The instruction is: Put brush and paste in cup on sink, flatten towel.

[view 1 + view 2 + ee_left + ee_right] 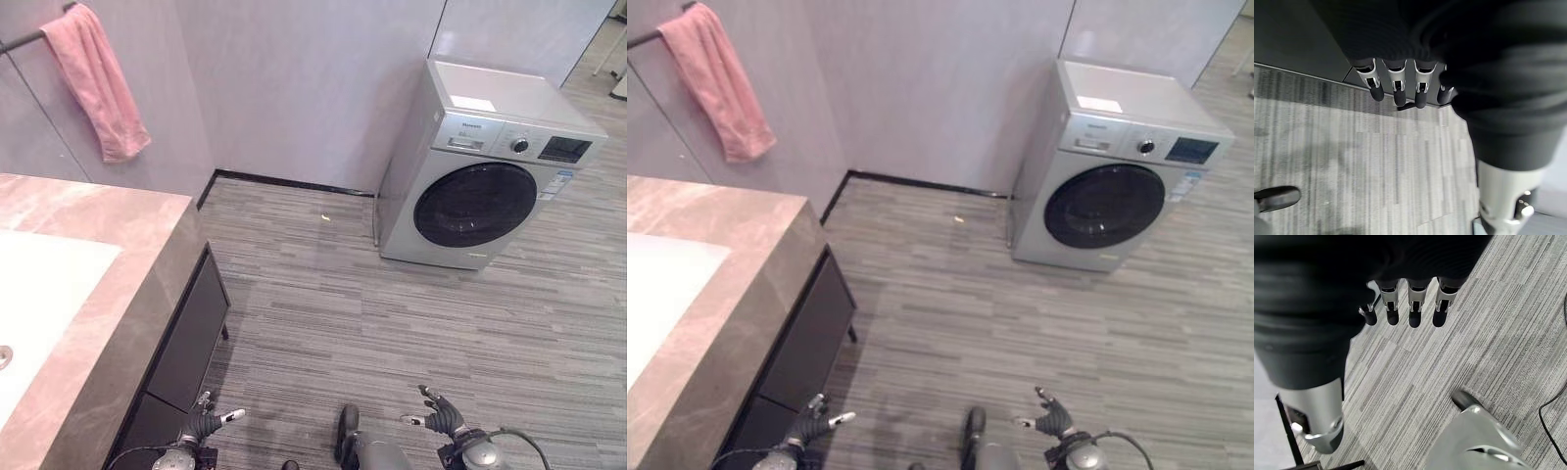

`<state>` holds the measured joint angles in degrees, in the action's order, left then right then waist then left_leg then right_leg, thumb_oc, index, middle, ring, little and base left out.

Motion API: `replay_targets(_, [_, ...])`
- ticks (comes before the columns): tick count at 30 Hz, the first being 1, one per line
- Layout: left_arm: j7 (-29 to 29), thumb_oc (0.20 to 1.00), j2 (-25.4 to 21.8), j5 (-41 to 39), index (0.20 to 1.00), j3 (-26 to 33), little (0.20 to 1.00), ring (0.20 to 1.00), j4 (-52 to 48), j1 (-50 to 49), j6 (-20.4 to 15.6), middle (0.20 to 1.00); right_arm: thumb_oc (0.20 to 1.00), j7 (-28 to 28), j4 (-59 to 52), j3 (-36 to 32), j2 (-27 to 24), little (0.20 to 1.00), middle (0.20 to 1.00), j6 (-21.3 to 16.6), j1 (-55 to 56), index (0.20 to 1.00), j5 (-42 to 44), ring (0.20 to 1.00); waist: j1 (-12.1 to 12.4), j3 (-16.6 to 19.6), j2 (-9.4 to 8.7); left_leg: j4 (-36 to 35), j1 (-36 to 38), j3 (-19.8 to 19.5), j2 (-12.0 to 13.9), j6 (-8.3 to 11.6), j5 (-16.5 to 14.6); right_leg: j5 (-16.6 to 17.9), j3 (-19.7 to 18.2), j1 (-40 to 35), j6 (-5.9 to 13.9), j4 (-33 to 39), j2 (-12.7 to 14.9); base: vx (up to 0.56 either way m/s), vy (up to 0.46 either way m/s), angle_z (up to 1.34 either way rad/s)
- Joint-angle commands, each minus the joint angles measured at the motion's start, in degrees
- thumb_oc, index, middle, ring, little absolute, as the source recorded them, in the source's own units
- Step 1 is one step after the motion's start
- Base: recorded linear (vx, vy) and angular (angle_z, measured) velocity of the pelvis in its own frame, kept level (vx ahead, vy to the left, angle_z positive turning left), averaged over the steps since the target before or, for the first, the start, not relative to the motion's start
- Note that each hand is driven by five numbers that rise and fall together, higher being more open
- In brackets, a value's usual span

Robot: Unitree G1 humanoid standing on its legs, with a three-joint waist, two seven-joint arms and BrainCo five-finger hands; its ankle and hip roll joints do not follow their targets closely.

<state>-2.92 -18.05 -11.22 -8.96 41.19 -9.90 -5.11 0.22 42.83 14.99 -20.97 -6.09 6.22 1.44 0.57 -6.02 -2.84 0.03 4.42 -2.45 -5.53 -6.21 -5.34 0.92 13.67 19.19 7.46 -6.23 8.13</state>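
Pink towel (95, 80) hangs bunched over a dark rail (24, 41) on the grey wall, its long axis running down and slanting a little toward the corner of the room, lower end pointing at the floor. Below it the marble tabletop (118, 225) carries a white sink (44, 294), with a dark cabinet (186, 333) underneath. Across the striped grey floor (392, 323) a silver washing machine (490, 166) stands against the far wall, its round dark door facing the room, well apart from the tabletop. A small pale scrap (325, 217) lies on the floor near the skirting.

Both arms hang low. The left robot hand (206, 423) sits just beside the cabinet front, fingers (1396, 88) straight and relaxed, holding nothing. The right robot hand (438, 411) hovers over bare floor, fingers (1413, 308) likewise loosely extended and empty.
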Motion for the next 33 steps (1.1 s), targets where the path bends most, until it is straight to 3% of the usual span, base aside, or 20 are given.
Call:
replay_targets(1, [-0.91,1.000,-0.87,-1.48,1.000,1.93,1.000,1.000,-2.46,0.88,-1.08,1.000,1.000,0.05,-1.29,-0.34,-1.55,1.000,1.000,-0.80,-2.44,1.000,0.64,1.000,-0.17,0.32,-0.68,2.86,4.06,-1.30,1.78,3.78,-3.55,7.66,-1.29,-6.23,2.39,4.00,-1.47,0.33,-0.117,-0.03])
replay_targets(5, [-0.32,1.000,-0.36,-2.79,1.000,1.27,1.000,1.000,-1.11,0.94,-0.93,1.000,1.000,0.89,-1.56,0.08,-2.31,1.000,1.000,-0.56,-0.33,1.000,0.77,1.000,-1.56,2.48,-1.02,7.85,4.66,-3.19,3.99,5.56,-3.29,4.68,-2.95,-8.80,-0.57,2.95,-5.84,0.38,-0.160,0.56])
replay_targets(7, [-0.32,1.000,-0.02,-3.61,1.000,0.82,1.000,1.000,0.20,1.62,-0.60,1.000,1.000,0.85,-1.84,0.29,-3.19,1.000,1.000,-0.62,-0.13,1.000,0.76,1.000,-1.98,2.12,-0.53,21.11,0.35,-3.27,5.36,8.35,2.31,3.17,-2.90,-11.58,-2.63,3.58,-7.78,0.31,-0.165,0.69])
replay_targets(8, [-0.38,1.000,-0.16,-3.67,1.000,0.55,1.000,1.000,0.20,2.09,-0.55,1.000,1.000,0.60,-1.73,0.42,-3.41,1.000,1.000,-0.60,-0.31,1.000,0.81,1.000,-1.80,1.60,-1.22,27.01,-3.32,-3.32,4.98,9.30,5.69,2.58,-2.89,-12.94,-3.46,4.32,-7.72,0.15,-0.115,0.49])
replay_targets(9, [-0.38,1.000,-0.17,-3.68,1.000,0.55,1.000,1.000,0.21,2.14,-0.55,1.000,1.000,0.60,-1.71,0.40,-3.40,1.000,1.000,-0.61,-0.35,1.000,0.81,1.000,-1.92,1.63,-1.12,27.63,-3.76,-3.48,5.05,9.35,5.45,2.61,-2.73,-12.83,-3.49,4.34,-7.81,0.10,-0.105,0.23])
replay_targets(10, [-0.68,1.000,-0.35,-3.75,1.000,0.17,1.000,1.000,0.77,3.13,-0.51,1.000,1.000,0.22,-1.54,0.58,-3.77,1.000,1.000,-0.68,-0.78,1.000,1.15,1.000,-1.55,0.39,-1.72,34.72,-7.56,-3.33,4.47,9.79,7.48,2.20,-2.86,-14.18,-4.39,4.90,-7.91,0.13,-0.125,-0.06])
replay_targets(11, [-1.29,1.000,-0.49,-4.09,1.000,-0.11,1.000,1.000,1.02,4.55,-0.49,1.000,1.000,-0.37,-1.00,0.81,-4.39,1.000,1.000,-0.43,-1.42,1.000,1.52,1.000,-0.92,-1.28,-2.70,40.01,-11.96,-1.76,3.95,8.98,7.80,1.02,-2.60,-15.87,-5.62,5.30,-7.83,0.13,-0.123,-0.15])
replay_targets(12, [-1.30,1.000,-0.50,-4.09,1.000,-0.11,1.000,1.000,1.04,4.59,-0.49,1.000,1.000,-0.38,-0.95,0.81,-4.37,1.000,1.000,-0.45,-1.47,1.000,1.53,1.000,-0.93,-1.29,-2.59,40.29,-12.12,-1.79,4.04,8.98,7.65,0.98,-2.57,-15.80,-5.63,5.24,-7.93,0.25,-0.083,-0.13])
replay_targets(13, [-1.70,1.000,-0.78,-4.45,1.000,0.02,1.000,1.000,0.50,5.54,-0.53,1.000,1.000,-0.84,-0.23,0.77,-4.63,1.000,1.000,0.14,-1.50,1.000,1.07,1.000,-0.07,-2.02,-3.02,35.04,-16.49,0.83,3.95,7.75,4.75,-0.22,-2.74,-17.71,-5.36,5.95,-7.65,0.15,-0.006,0.12])
replay_targets(15, [-1.83,1.000,-0.92,-4.60,1.000,0.12,1.000,1.000,0.16,5.58,-0.61,1.000,1.000,-0.87,0.20,0.75,-4.52,1.000,1.000,0.17,-1.52,1.000,1.07,1.000,0.20,-1.87,-3.57,32.85,-17.88,1.44,3.83,7.34,4.04,-0.43,-2.70,-17.95,-4.99,6.15,-7.10,0.20,0.019,0.17])
replay_targets(16, [-1.88,1.000,-1.06,-4.45,1.000,0.28,1.000,1.000,-0.13,5.37,-0.73,1.000,1.000,-1.04,0.99,0.32,-4.48,1.000,1.000,0.23,-1.30,1.000,0.94,1.000,0.50,-1.79,-3.69,26.18,-19.11,3.25,4.95,6.64,1.84,-1.12,-2.34,-18.64,-4.31,6.44,-6.79,0.38,0.108,0.10])
replay_targets(17, [-1.96,1.000,-1.34,-3.81,1.000,0.41,1.000,1.000,-0.35,5.13,-0.73,1.000,1.000,-1.18,0.73,-0.30,-4.30,1.000,1.000,0.04,-0.20,1.000,0.60,1.000,1.31,-1.43,-3.71,14.08,-20.45,4.76,6.83,6.88,4.32,-2.26,-1.46,-20.31,-3.68,6.82,-6.83,0.42,0.147,0.07])
replay_targets(19, [-2.05,1.000,-1.47,-3.27,1.000,0.31,1.000,1.000,0.04,5.26,-0.62,1.000,1.000,-1.62,1.54,-0.82,-4.04,1.000,1.000,-0.30,0.46,1.000,0.22,1.000,2.23,-1.41,-3.07,4.03,-21.96,6.10,9.47,8.58,10.39,-4.02,-0.35,-22.44,-3.33,7.42,-7.34,0.38,0.161,0.10])
replay_targets(20, [-2.16,1.000,-1.47,-3.20,1.000,0.24,1.000,1.000,0.15,5.39,-0.49,1.000,1.000,-1.84,1.42,-0.97,-4.02,1.000,1.000,-0.34,0.70,1.000,-0.03,1.000,2.56,-1.34,-2.97,0.88,-22.50,7.03,10.56,9.15,11.94,-4.63,-0.02,-23.18,-3.18,7.44,-7.06,0.23,0.110,0.03])
replay_targets(23, [-2.04,1.000,-1.45,-3.01,1.000,-0.02,1.000,1.000,0.02,5.55,-0.18,1.000,1.000,-2.01,1.17,-1.23,-3.97,1.000,1.000,-0.04,0.42,1.000,-0.50,1.000,3.60,-1.11,-2.71,-0.43,-21.83,6.53,11.41,9.71,14.37,-5.41,-0.09,-24.87,-2.62,6.86,-6.62,0.34,0.238,-0.09])
replay_targets(27, [-1.96,1.000,-2.02,-3.18,1.000,-0.06,1.000,1.000,0.29,5.78,-0.52,1.000,1.000,-1.82,1.52,-1.63,-2.21,1.000,1.000,-0.04,-0.29,1.000,-0.85,1.000,3.72,0.91,-3.52,4.92,-21.05,4.92,9.38,7.95,11.86,-7.09,-2.22,-25.70,-0.79,1.56,-3.92,0.32,0.359,-0.28])
replay_targets(28, [-1.82,1.000,-2.77,-3.22,1.000,-0.15,1.000,1.000,-0.13,5.87,-0.55,1.000,1.000,-1.82,1.17,-2.10,-0.83,1.000,1.000,0.18,-0.73,1.000,-0.65,1.000,3.42,1.58,-4.61,8.26,-20.01,6.23,7.43,5.90,7.66,-4.15,-3.16,-24.70,0.88,-2.93,-1.07,0.25,0.354,-0.54])
replay_targets(30, [-1.81,1.000,-2.79,-3.22,1.000,-0.15,1.000,1.000,-0.14,5.86,-0.54,1.000,1.000,-1.82,1.17,-2.10,-0.81,1.000,1.000,0.18,-0.73,1.000,-0.65,1.000,3.51,1.66,-4.65,8.37,-20.11,6.34,7.43,5.86,7.57,-4.19,-3.29,-24.55,0.93,-3.02,-1.02,0.20,0.293,-0.23])
replay_targets(31, [-1.67,1.000,-3.26,-2.62,1.000,-0.19,1.000,1.000,-0.76,5.72,-0.48,1.000,1.000,-1.33,0.48,-1.75,0.07,1.000,1.000,0.16,-0.50,1.000,-1.02,1.000,3.67,1.68,-5.32,9.47,-18.55,6.59,5.70,4.50,5.07,-0.02,-3.82,-23.39,2.28,-7.35,0.75,0.21,0.336,-0.17])
replay_targets(33, [-1.59,1.000,-3.56,-2.39,1.000,-0.24,1.000,1.000,-1.05,5.70,-0.50,1.000,1.000,-1.22,0.44,-1.72,0.07,1.000,1.000,0.19,-0.48,1.000,-1.38,1.000,3.65,1.86,-5.26,9.39,-17.89,6.49,5.18,3.95,4.47,2.08,-4.10,-22.44,2.70,-9.50,1.14,0.17,0.277,-0.13])
